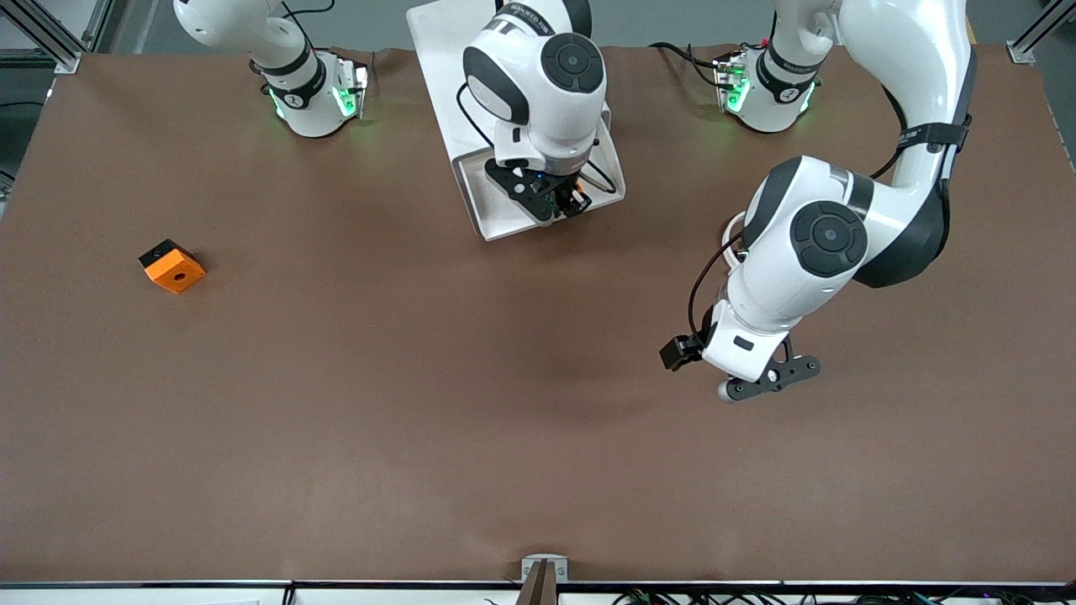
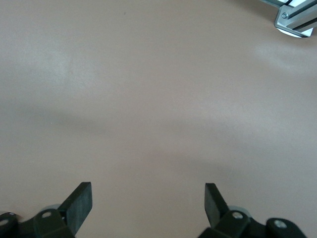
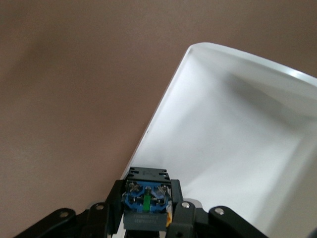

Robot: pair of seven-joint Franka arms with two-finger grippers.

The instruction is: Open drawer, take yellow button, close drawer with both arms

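Note:
The white cabinet (image 1: 437, 50) stands at the robots' edge of the table, with its top drawer (image 1: 492, 214) pulled out toward the front camera. My right gripper (image 1: 551, 200) hangs over the open drawer and is shut on the button. In the right wrist view the button (image 3: 146, 198) shows its blue base between my right gripper's (image 3: 147, 191) fingers, above the drawer's white inside (image 3: 237, 129). My left gripper (image 1: 761, 382) is open and empty over bare table toward the left arm's end. In the left wrist view the left gripper (image 2: 148, 198) has only brown table under it.
An orange cube with a black side and a hole (image 1: 172, 266) lies on the brown table toward the right arm's end. A metal bracket (image 1: 544, 571) sits at the table's edge nearest the front camera.

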